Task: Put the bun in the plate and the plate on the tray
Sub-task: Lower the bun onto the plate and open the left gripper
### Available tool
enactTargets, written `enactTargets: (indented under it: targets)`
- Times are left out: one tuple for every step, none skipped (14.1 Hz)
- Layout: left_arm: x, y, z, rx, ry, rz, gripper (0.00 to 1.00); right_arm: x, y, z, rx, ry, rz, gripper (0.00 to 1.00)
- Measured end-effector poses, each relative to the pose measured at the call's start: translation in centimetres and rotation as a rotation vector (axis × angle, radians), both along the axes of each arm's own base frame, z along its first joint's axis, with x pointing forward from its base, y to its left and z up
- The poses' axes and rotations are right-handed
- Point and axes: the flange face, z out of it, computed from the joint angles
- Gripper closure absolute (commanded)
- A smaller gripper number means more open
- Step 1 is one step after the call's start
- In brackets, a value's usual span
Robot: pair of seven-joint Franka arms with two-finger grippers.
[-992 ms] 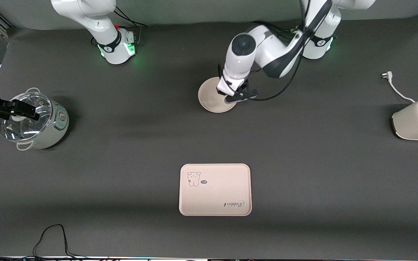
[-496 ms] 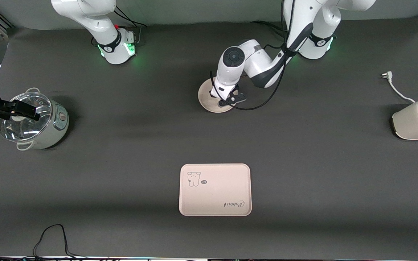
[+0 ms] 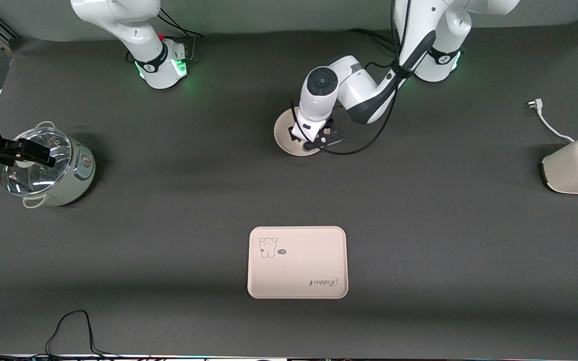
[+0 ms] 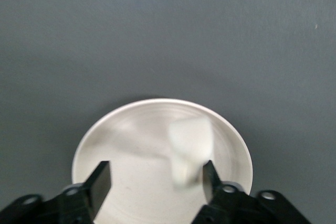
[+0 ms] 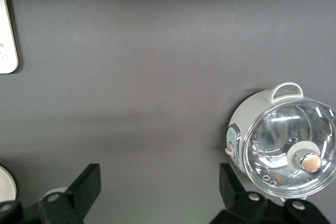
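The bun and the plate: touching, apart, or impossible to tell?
Touching. The left wrist view shows the bun lying inside the plate, between open fingers.

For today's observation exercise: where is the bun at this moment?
In the left wrist view the bun lies on the plate, between the left end effector's open fingers; the plate sits farther from the front camera than the tray.

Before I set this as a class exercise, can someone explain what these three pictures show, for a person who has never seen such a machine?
Two white robot arms stand at a dark table. One picture looks down from high across the table; the other two come from cameras on each arm's wrist. The left end effector is over the plate, its fingers open, and the bun is on the plate between them, no longer gripped. The right end effector waits, open, above a pot with a glass lid. Nearer the high camera lies the tray; a toaster sits toward the left arm's end.
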Motion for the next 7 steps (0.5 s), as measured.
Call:
enactTargets:
  targets:
    - [0.5,0.1,0.9,0.009,-0.006,0.001,0.00,0.0,0.0,0.0,0.000,0.000,0.000,0.00]
    - [0.8,0.2,1.5,0.012,-0.014,0.002,0.00,0.0,0.0,0.0,0.000,0.000,0.000,0.00]
    - [0.7,0.2,1.8,0.014,-0.018,-0.001,0.00,0.0,0.0,0.0,0.000,0.001,0.000,0.00]
    - [0.6,0.1,1.9,0.016,-0.018,-0.005,0.00,0.0,0.0,-0.1,0.000,0.001,0.000,0.00]
    - [0.5,0.1,1.9,0.017,-0.017,-0.006,0.00,0.0,0.0,-0.1,0.000,0.001,0.000,0.00]
    - [0.5,0.2,1.8,0.019,-0.017,-0.006,0.00,0.0,0.0,-0.1,0.000,0.002,0.000,0.00]
    - [0.7,0.3,1.8,0.021,-0.017,-0.003,0.00,0.0,0.0,-0.1,0.000,0.002,0.000,0.00]
